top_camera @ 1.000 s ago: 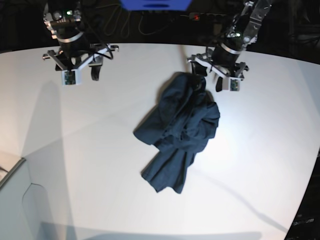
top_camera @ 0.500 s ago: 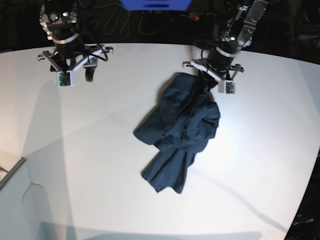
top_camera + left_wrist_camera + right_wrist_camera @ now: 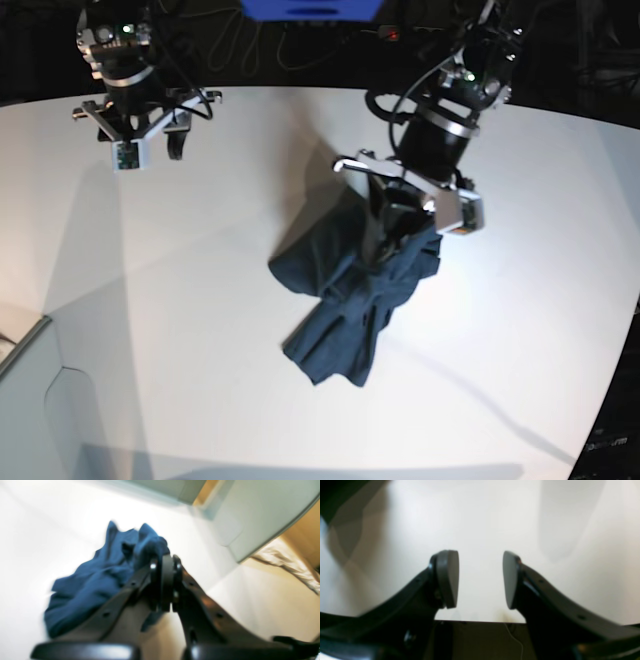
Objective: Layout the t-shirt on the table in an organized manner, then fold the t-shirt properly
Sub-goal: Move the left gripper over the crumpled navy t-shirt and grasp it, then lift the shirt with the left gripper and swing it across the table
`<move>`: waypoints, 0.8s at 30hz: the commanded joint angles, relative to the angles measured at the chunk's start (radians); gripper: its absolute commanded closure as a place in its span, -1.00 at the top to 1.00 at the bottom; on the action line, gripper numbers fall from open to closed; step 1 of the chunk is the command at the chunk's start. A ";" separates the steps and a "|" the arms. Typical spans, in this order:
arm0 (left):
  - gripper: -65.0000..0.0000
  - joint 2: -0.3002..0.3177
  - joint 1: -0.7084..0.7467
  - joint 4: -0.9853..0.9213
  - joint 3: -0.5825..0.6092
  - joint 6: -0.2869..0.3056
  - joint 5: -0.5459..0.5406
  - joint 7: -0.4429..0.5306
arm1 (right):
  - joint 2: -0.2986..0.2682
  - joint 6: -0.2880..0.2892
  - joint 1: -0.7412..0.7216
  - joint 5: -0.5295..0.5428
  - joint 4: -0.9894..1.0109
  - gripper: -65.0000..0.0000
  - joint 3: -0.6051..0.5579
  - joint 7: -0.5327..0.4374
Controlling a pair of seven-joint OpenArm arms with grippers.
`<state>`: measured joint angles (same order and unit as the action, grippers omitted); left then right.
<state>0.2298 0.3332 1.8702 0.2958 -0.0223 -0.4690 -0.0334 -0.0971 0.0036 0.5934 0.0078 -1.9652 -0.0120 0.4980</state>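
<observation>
Here the left end effector (image 3: 400, 215) pinches the crumpled navy fabric t-shirt (image 3: 350, 290) to spread it across the smooth white table (image 3: 200, 300), while the right end effector (image 3: 480, 580) gapes empty near the far edge.

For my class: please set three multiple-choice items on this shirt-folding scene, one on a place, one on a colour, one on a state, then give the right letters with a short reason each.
1. Where does the t-shirt lie?
A. crumpled near the middle of the table
B. hanging off the table's edge
C. spread flat under the right gripper

2. What colour is the t-shirt?
A. red
B. dark navy blue
C. white

3. How do the two grippers stand?
A. both open
B. left gripper shut on the t-shirt, right gripper open
C. right gripper shut on the t-shirt, left gripper open

Answers:
1 A, since the base view shows it bunched on the white top, far from every edge.
2 B, as the base and left wrist views show.
3 B, since the left wrist view shows the pads pressed together with fabric at them, and the right wrist view shows a wide gap over bare table.
</observation>
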 commanded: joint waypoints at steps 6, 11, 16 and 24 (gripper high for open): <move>-0.99 -0.002 -0.101 0.036 0.079 0.015 0.000 0.022 | 0.001 0.002 0.012 -0.001 -0.015 -0.11 0.066 -0.022; -0.99 -0.005 -0.185 0.027 0.127 0.015 0.000 0.022 | 0.003 0.002 0.026 -0.001 -0.015 -0.11 0.102 -0.022; -0.99 -0.008 -0.259 0.061 0.150 0.015 -0.006 -0.078 | 0.004 0.002 0.049 -0.001 -0.015 -0.11 0.108 -0.022; -0.99 0.000 -0.359 0.108 0.147 0.015 -0.009 -0.148 | 0.024 0.002 0.053 -0.001 -0.015 -0.11 0.119 -0.022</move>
<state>0.2321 -0.0124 1.9556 0.4461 -0.0181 -0.4763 -0.2115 -0.0692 0.0036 0.6411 0.0082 -1.9652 0.1024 0.4950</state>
